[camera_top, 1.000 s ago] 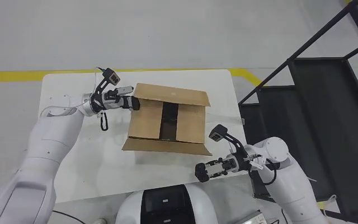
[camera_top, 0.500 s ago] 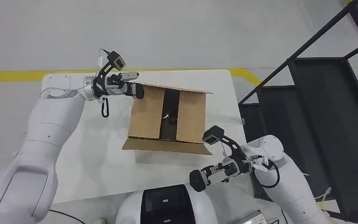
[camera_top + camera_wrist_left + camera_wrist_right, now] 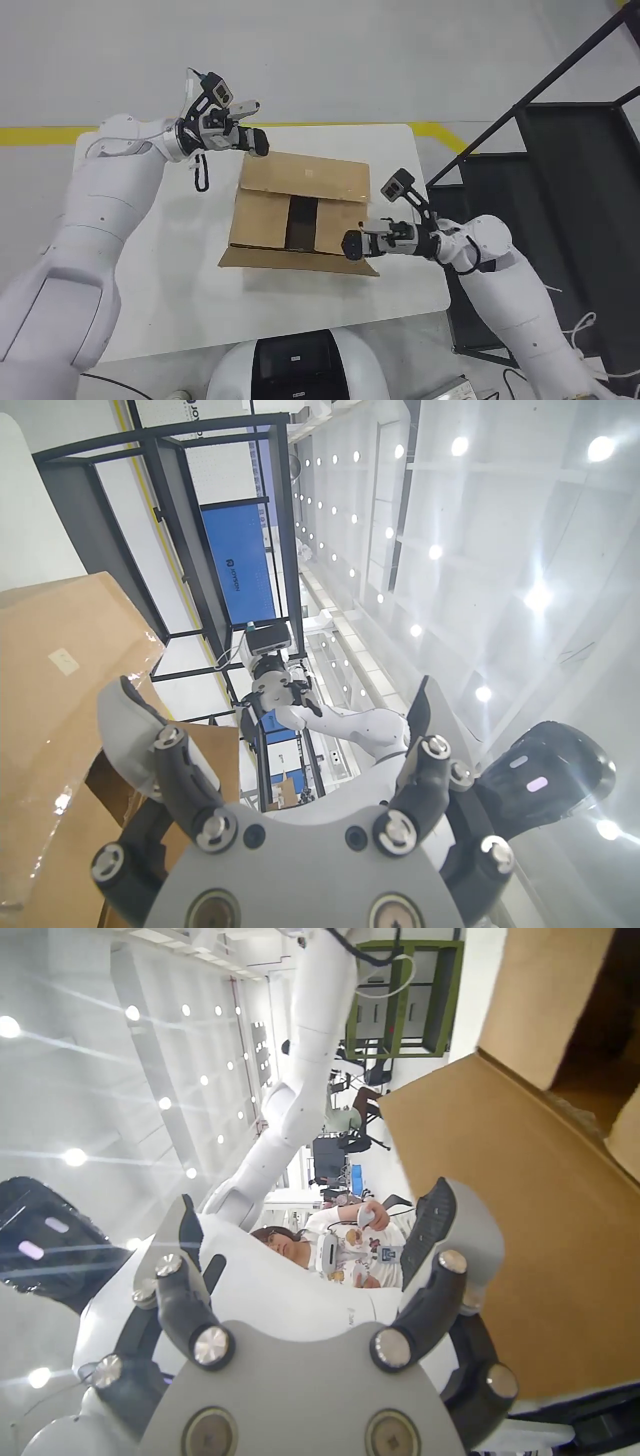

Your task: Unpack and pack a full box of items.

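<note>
The brown cardboard box sits on the white table, its 2 top flaps parted by a dark gap. The left gripper hovers at the box's far left corner, fingers spread wide and empty. The right gripper is at the near right corner, likewise spread and empty.

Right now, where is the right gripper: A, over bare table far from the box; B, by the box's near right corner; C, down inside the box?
B: the right gripper sits open against the near right corner of the cardboard box, outside it.
</note>
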You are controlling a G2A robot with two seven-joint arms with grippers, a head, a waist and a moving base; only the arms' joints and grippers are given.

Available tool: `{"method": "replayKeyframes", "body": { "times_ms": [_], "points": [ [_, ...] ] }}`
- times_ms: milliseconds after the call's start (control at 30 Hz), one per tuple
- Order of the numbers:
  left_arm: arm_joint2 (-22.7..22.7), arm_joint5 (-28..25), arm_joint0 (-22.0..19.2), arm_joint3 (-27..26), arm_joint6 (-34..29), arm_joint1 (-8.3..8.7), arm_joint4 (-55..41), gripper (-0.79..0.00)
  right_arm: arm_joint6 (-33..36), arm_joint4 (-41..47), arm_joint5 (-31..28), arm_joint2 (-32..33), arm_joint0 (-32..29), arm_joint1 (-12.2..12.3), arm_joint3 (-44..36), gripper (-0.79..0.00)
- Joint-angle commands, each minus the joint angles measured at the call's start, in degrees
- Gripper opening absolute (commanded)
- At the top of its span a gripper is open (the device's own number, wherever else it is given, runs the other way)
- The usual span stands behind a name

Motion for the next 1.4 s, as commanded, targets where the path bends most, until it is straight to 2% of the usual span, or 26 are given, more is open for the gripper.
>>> {"method": "replayKeyframes", "body": {
  "times_ms": [0,200,367,633,833,1000,1100,1367],
  "points": [
    [0.7,0.5,-0.2,-0.2,-0.5,-0.28,1.7,0.000,0.8,-1.8,0.8,-1.6,0.4,0.0,0.6,0.000],
    [1.5,3.1,1.9,-2.3,-3.1,0.49,5.6,0.000,2.4,-4.5,1.4,-4.7,0.4,-0.1,2.2,0.000],
    [4.8,3.1,5.0,-5.1,-3.1,1.44,7.3,0.000,2.8,-5.9,1.3,-6.4,0.0,-0.1,2.6,0.000],
    [7.6,3.1,6.6,-4.7,-3.1,2.31,5.5,0.000,1.4,-6.4,0.7,-8.0,-0.3,-0.3,3.0,0.000],
    [7.1,3.1,8.3,-6.2,-3.1,3.28,3.4,0.000,1.5,-6.6,0.8,-8.1,-0.8,-0.1,2.9,0.000],
    [5.3,3.1,10.2,-8.4,-3.1,4.95,2.6,0.000,1.7,-6.3,0.8,-8.2,-0.9,0.0,3.0,0.000],
    [3.9,3.1,10.7,-7.3,-3.1,5.86,3.7,0.000,1.7,-6.2,0.8,-8.6,-0.7,0.0,3.2,0.000],
    [2.3,2.2,10.7,-4.4,-2.2,5.25,1.7,0.000,1.3,-5.7,0.3,-9.0,-0.3,0.0,3.6,0.000]
  ]
}}
